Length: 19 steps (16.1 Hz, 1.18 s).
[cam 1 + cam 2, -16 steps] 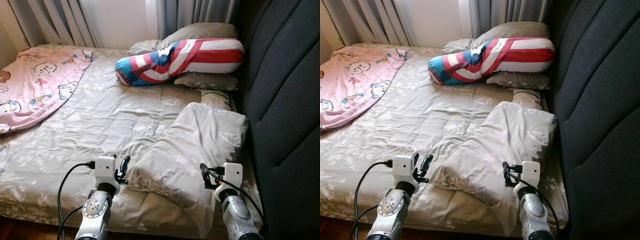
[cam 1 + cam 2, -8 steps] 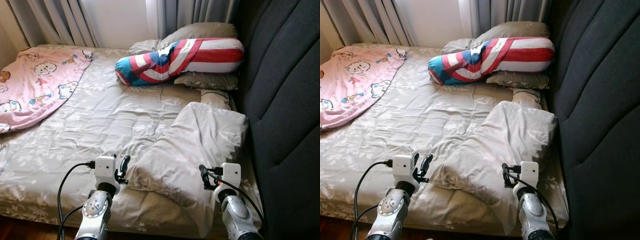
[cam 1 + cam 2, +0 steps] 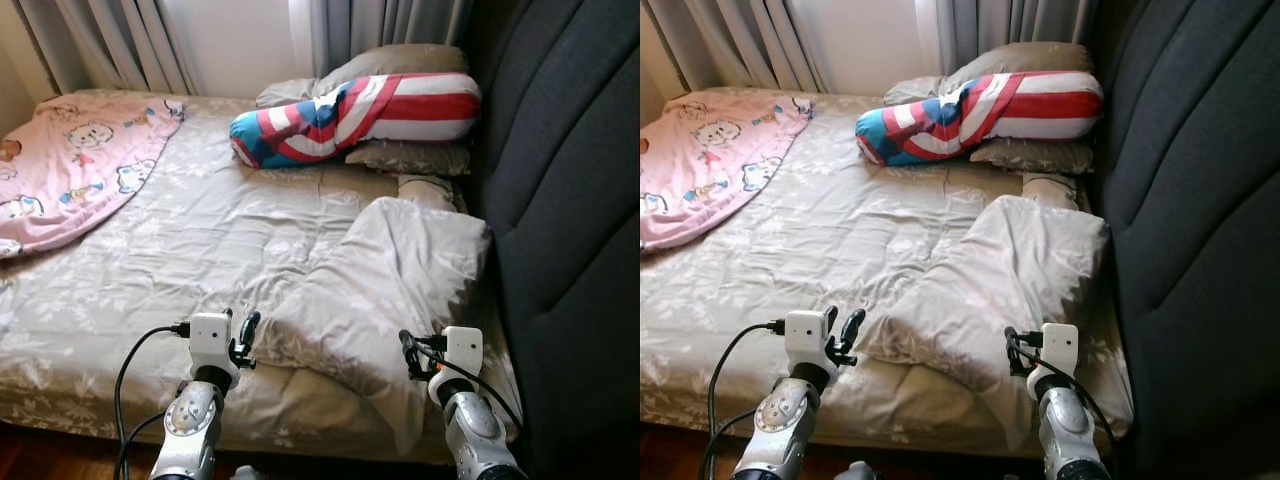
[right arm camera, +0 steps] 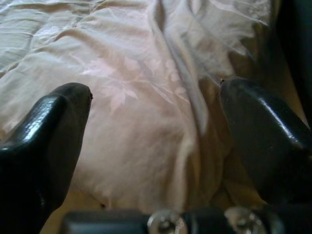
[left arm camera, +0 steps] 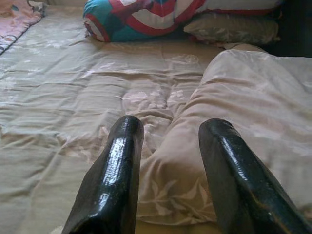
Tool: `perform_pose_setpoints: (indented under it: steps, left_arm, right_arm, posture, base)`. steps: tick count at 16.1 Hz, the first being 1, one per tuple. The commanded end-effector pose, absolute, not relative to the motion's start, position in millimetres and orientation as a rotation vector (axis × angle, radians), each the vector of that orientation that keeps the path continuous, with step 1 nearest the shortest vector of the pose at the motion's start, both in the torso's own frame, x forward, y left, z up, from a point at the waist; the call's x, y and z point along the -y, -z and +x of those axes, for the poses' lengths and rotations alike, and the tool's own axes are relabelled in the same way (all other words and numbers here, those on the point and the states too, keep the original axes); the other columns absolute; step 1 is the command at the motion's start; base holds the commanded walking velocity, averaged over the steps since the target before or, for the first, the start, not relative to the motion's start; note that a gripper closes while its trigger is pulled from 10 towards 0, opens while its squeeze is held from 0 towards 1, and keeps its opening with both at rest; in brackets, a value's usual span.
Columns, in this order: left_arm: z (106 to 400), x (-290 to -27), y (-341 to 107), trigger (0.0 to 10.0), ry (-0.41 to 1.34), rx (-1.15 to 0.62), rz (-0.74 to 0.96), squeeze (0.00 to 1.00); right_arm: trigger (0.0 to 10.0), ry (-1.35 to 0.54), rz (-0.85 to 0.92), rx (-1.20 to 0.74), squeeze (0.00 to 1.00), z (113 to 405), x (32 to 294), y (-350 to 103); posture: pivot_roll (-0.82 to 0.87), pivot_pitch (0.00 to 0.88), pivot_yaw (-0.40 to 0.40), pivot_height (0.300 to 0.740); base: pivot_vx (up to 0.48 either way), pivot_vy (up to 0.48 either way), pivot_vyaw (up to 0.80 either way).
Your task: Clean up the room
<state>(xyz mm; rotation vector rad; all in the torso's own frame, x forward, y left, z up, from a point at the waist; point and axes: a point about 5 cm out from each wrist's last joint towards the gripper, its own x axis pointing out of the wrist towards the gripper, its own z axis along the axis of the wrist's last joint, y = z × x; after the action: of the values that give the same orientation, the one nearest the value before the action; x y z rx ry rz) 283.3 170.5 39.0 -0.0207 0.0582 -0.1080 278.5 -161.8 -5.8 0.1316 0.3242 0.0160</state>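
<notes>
Both arms up at the near edge of the bed (image 3: 120,300), one each side of the beige pillow (image 3: 380,290) that lies slumped on the sheet. Left gripper (image 3: 243,338) sits just off the pillow's near-left corner, fingers spread wide, nothing in them. In its wrist view that corner pokes between the two black fingers (image 5: 114,180), contact can't be told. Right gripper (image 3: 407,352) is at the pillow's near-right end, where the cover droops over the bed edge. It's gaping wide too, empty, w/ the leafy fabric lying between its fingers (image 4: 46,131).

Ahead of both grippers the pillow runs away diagonally, far end up by the dark padded headboard (image 3: 570,200), which stands to the right of the right gripper. Further on, past the pillow: a red-white-blue striped bolster (image 3: 350,115) lying across two more beige pillows (image 3: 400,60) at the far end, curtains (image 3: 120,40) behind. Far off to the left gripper's left, a pink cartoon-print blanket (image 3: 70,165) is spread over the bed's far-left corner. Sheet btw. the left gripper and the bolster is rumpled.
</notes>
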Motion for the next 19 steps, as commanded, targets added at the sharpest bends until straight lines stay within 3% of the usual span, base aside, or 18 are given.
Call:
perform_pose_setpoints:
  steps: [1,19]
  left_arm:
    - [283.3,-168.1,-37.9,10.0,0.121,-0.074,-0.022,0.0]
    - [282.6,-166.8,-36.5,10.0,0.135,-0.088,-0.031,0.0]
  right_arm:
    - [10.0,-0.013,0.137,-0.332,0.0,276.8,162.7,7.6]
    - [10.0,-0.013,0.147,-0.427,0.0,269.7,163.4,19.2]
  posture:
    - [-0.04,0.068,-0.021,0.67]
    - [-0.04,0.072,-0.015,0.67]
  base:
    - [0.0,0.0,0.0]
    - [0.0,0.0,0.0]
